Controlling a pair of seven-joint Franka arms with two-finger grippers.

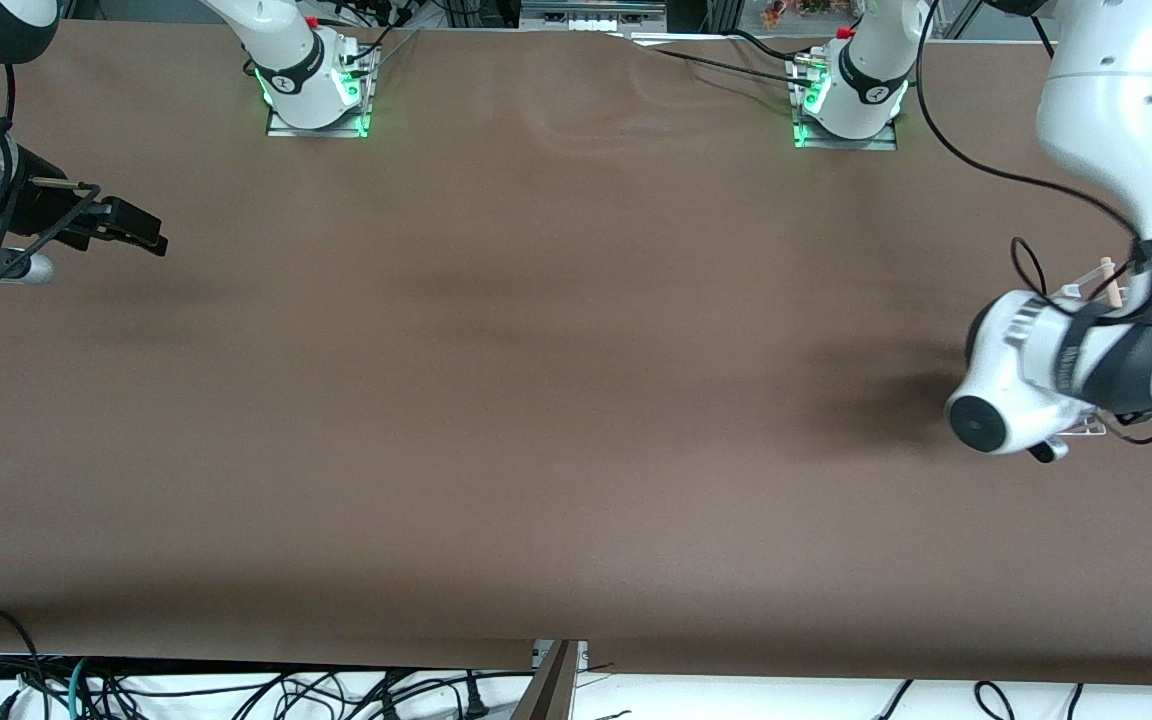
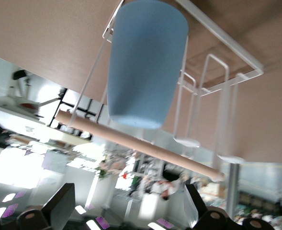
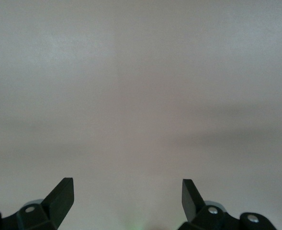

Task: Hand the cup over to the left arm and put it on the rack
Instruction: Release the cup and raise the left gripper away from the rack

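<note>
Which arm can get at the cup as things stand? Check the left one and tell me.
Probably yes. The left gripper is open, and the cup sits in the rack straight ahead with nothing between them. The rack's wooden rod crosses just under the cup and could hamper the approach.

From my front view the brown table (image 1: 536,400) is evenly but softly lit from overhead, with broad dim bands across the middle and a darker soft shadow at right centre beside the left arm (image 1: 1066,370). Green lights glow at both arm bases along the top edge. My left wrist view is bright and washed out in its lower half, with blown-out highlights at lower left; the cup (image 2: 145,62) is fairly sharp while the background is smeared. My right wrist view is flat, hazy grey with no detail, only the dark fingertips (image 3: 62,194) crisp.
</note>
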